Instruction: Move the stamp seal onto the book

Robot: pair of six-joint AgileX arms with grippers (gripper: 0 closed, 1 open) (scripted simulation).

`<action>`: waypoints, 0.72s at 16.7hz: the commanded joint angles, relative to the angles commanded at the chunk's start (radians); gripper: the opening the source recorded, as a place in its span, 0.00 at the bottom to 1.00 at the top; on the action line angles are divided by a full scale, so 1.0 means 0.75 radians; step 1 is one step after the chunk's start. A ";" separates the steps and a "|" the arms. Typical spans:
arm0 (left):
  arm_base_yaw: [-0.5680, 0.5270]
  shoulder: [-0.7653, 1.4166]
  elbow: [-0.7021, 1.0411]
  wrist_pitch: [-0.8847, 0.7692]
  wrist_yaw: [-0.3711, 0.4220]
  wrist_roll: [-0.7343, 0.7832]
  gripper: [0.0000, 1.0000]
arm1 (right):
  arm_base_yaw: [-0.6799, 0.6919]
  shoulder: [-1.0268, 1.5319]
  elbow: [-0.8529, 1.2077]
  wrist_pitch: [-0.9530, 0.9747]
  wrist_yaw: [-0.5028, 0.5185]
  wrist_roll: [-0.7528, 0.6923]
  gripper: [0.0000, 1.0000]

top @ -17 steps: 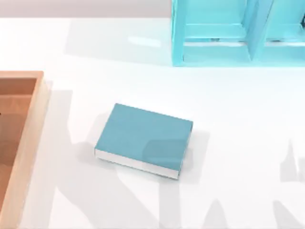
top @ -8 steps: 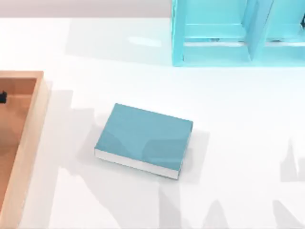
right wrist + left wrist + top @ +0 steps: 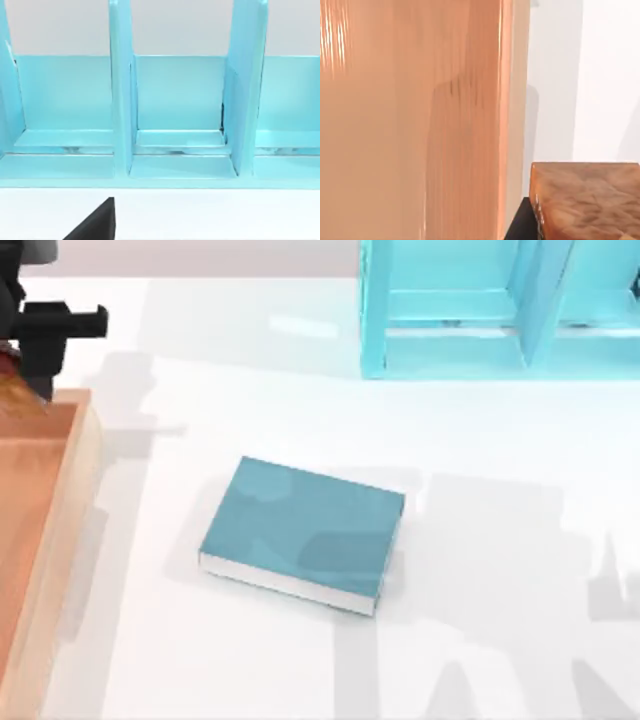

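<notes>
Jaws closed on the stamp seal point(image 3: 587, 200), held by left gripper point(image 3: 30, 335).
Above wooden tray point(image 3: 60, 500)'s far end; book point(image 3: 300, 530) lay mid-table, well apart.

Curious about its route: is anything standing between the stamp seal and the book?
Nothing visible does. The left gripper holds the stamp seal over the far end of the wooden tray; bare table lies between there and the book. The right gripper faces the shelf.
</notes>
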 joint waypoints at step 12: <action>-0.112 0.096 0.045 -0.165 -0.002 -0.097 0.00 | 0.000 0.000 0.000 0.000 0.000 0.000 1.00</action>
